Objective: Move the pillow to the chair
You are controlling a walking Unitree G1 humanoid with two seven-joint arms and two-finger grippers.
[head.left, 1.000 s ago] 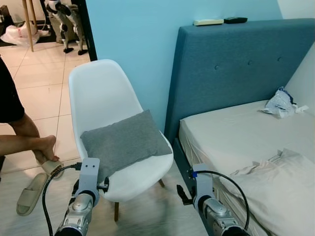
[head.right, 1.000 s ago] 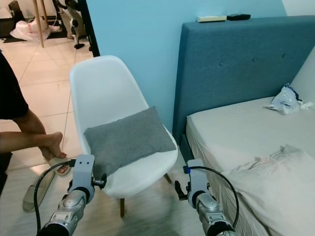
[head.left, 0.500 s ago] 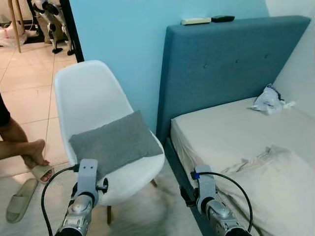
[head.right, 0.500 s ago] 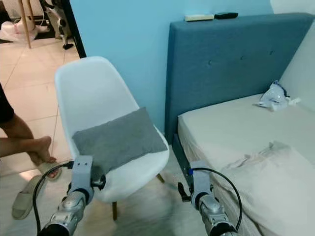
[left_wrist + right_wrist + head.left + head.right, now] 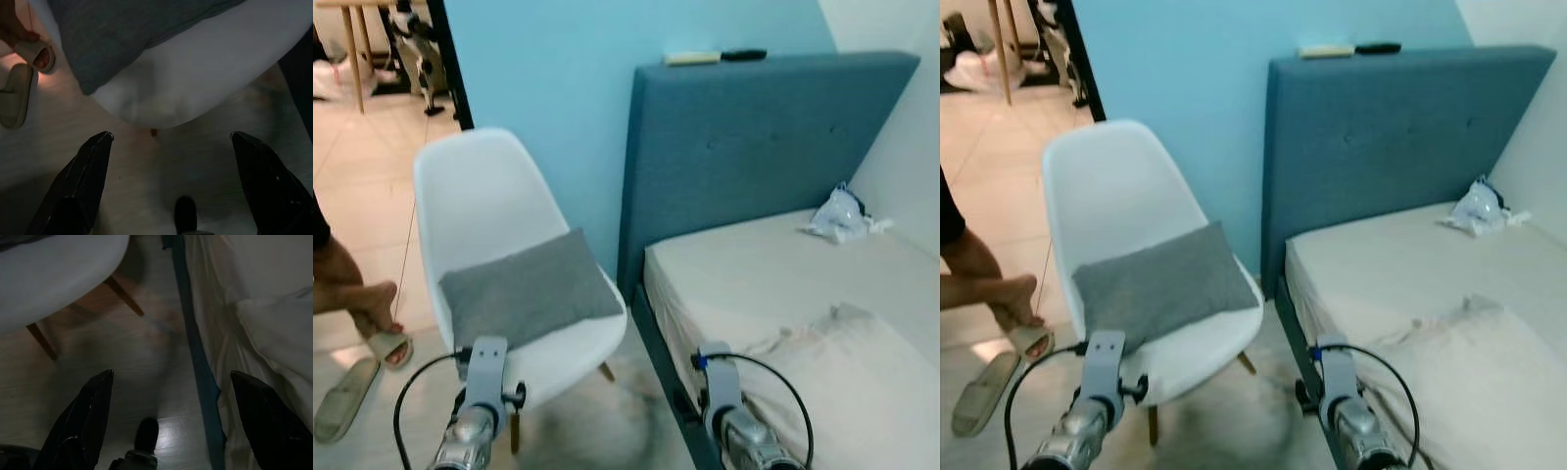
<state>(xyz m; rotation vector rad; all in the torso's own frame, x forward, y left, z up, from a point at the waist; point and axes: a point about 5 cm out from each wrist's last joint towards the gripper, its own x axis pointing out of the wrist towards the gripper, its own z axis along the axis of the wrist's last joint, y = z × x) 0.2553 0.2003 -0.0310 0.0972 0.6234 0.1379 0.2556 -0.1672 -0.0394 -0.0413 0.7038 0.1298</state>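
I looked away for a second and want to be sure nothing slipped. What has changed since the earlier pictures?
Only the head camera's view shifted and both grippers moved. The grey pillow lies on the white chair as before, and both grippers, left and right, hang open over the floor, holding nothing.

My two head eyes look forward and down from standing height, both taking in the white chair (image 5: 499, 255) with its grey pillow (image 5: 524, 291), the blue bed (image 5: 1410, 284) and the tiled floor (image 5: 357, 166); the right eye sits a little to the side, so everything shifts slightly. My left wrist camera looks along my spread fingers (image 5: 80, 181) close over the chair's seat edge and the pillow's corner. My right wrist camera faces down past my fingers (image 5: 83, 416), near the chair's legs and the bed's side.
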